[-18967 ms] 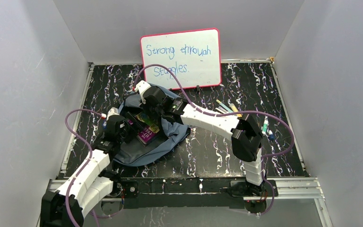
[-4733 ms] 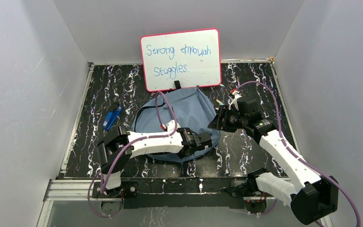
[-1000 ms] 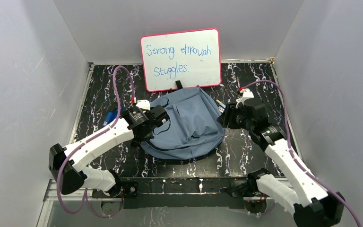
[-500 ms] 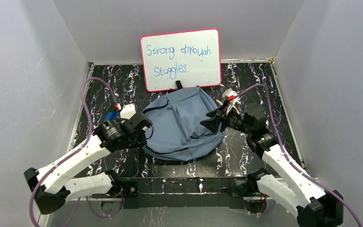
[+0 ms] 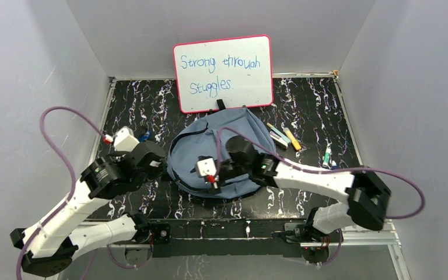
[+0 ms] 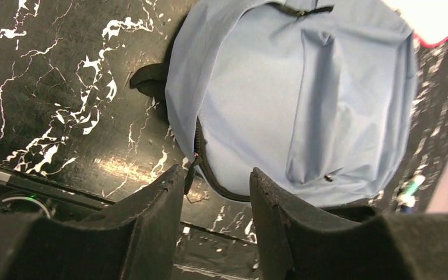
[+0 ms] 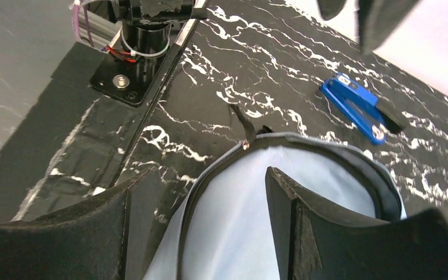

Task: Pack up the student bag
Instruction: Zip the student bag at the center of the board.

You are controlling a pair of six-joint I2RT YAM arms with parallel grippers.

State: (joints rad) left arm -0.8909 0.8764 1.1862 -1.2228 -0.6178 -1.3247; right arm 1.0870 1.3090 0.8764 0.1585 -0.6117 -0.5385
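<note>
The student bag point(image 5: 233, 146) lies flat and partly zipped in the middle of the table, below the whiteboard. My left gripper point(image 5: 153, 160) hovers off its left side, open. In the left wrist view the bag point(image 6: 303, 99) fills the upper frame, and the zipper pull point(image 6: 191, 169) hangs by the tip of the left finger, with nothing between the fingers point(image 6: 163, 216). My right gripper point(image 5: 217, 177) reaches across the bag's near left part. In the right wrist view it point(image 7: 201, 181) is open, standing over the bag's partly zipped rim point(image 7: 280, 198), near a zipper pull point(image 7: 245, 143).
The pink-framed whiteboard point(image 5: 224, 73) leans at the back. Pens point(image 5: 283, 137) and a marker point(image 5: 326, 156) lie right of the bag. A blue stapler point(image 7: 356, 105) lies left of it, partly behind my left arm point(image 5: 144, 137). The table's metal front rail point(image 5: 239, 227) runs along the near edge.
My left gripper let go, opened and pulled back left off the bag. My right arm swung from the bag's right side across to its near left rim, opening wider.
</note>
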